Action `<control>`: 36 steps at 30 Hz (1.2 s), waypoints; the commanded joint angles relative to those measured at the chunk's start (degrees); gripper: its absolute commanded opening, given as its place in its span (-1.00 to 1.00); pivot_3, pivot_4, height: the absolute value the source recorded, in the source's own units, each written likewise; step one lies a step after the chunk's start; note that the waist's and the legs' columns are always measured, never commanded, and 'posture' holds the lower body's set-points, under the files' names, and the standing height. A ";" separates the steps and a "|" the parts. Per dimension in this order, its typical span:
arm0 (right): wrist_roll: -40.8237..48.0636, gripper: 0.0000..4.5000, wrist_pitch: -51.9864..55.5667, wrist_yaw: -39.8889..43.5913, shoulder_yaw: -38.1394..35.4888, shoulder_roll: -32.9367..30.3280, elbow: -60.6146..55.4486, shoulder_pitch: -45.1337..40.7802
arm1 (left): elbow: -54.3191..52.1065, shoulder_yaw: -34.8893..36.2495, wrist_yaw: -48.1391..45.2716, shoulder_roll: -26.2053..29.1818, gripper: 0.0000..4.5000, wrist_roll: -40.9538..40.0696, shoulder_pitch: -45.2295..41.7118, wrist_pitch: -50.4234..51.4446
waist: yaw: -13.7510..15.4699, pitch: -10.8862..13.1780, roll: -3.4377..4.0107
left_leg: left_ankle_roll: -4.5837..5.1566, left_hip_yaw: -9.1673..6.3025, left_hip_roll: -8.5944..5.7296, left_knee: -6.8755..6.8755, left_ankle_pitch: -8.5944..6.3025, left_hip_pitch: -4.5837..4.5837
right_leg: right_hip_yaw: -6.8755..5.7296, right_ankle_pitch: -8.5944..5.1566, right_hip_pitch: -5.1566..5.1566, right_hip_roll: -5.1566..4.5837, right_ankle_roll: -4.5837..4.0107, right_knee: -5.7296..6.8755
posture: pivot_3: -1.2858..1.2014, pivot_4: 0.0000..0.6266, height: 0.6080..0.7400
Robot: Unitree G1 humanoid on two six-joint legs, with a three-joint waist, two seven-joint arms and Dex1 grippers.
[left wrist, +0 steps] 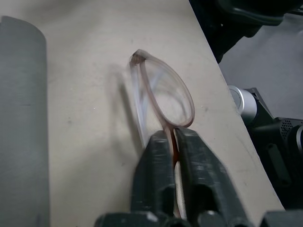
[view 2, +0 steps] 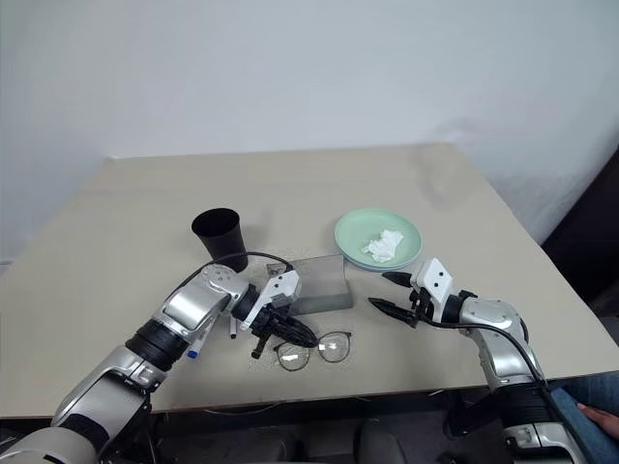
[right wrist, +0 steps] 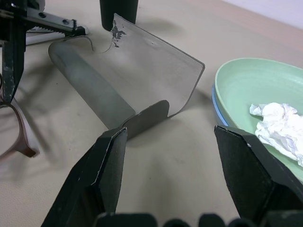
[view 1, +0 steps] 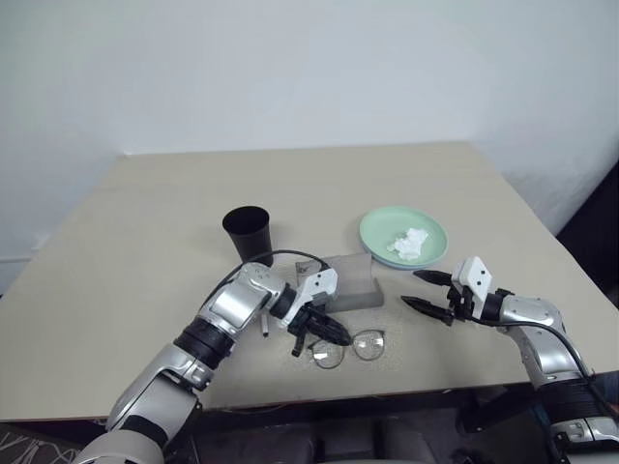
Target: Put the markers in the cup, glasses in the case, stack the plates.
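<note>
Our left end effector (view 1: 327, 334) has pinched the glasses (view 1: 350, 347) at the bridge on the worktop (view 1: 145, 242), case (view 1: 350, 286) just behind it, while our right end effector (view 1: 432, 293) sits wide open nearby.

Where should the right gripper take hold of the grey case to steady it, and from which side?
Probably the raised lid's free edge. The case stands open, its thin lid tilted up toward the mint green plate, so the open right gripper could come in from the plate side and close across that edge. The left gripper, shut on the glasses, occupies the other side.
</note>
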 commanded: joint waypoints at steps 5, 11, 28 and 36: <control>0.08 0.42 -1.54 -0.22 -0.49 -0.13 -0.32 -1.31 | -0.40 2.14 -0.18 0.10 -0.99 -0.24 -2.77 -0.86 | 0.00 0.00 0.00 | 0.00 0.01 0.01 0.04 0.00 0.00 | 0.01 0.00 0.01 0.01 0.00 0.00 | 0.03 -1.00 1.00; 0.32 0.42 -1.81 0.01 -1.03 -0.48 1.01 -1.84 | -0.53 4.70 -0.53 0.04 -0.99 -1.55 -5.44 -0.89 | 0.00 0.00 -0.01 | 0.01 0.01 0.02 0.07 0.00 -0.02 | 0.02 0.01 0.00 0.02 0.01 0.00 | 0.03 -1.00 1.00; 2.78 0.42 0.99 5.73 -0.63 -1.81 -0.53 -3.09 | 12.53 8.24 4.98 -0.55 -0.99 4.79 -18.69 -13.02 | -0.01 0.01 -0.01 | 0.08 0.04 -0.03 0.08 -0.06 -0.03 | 0.03 0.07 0.01 0.04 0.11 -0.02 | 0.03 -1.00 1.00; 2.57 0.42 1.44 4.27 -0.60 -1.33 -2.84 -2.16 | 22.18 4.30 8.84 -3.76 -0.99 13.27 -18.54 -26.34 | 0.04 0.02 -0.02 | 0.16 0.02 -0.06 0.08 -0.10 -0.11 | 0.06 0.15 -0.01 0.00 0.22 -0.08 | 0.03 -1.00 1.00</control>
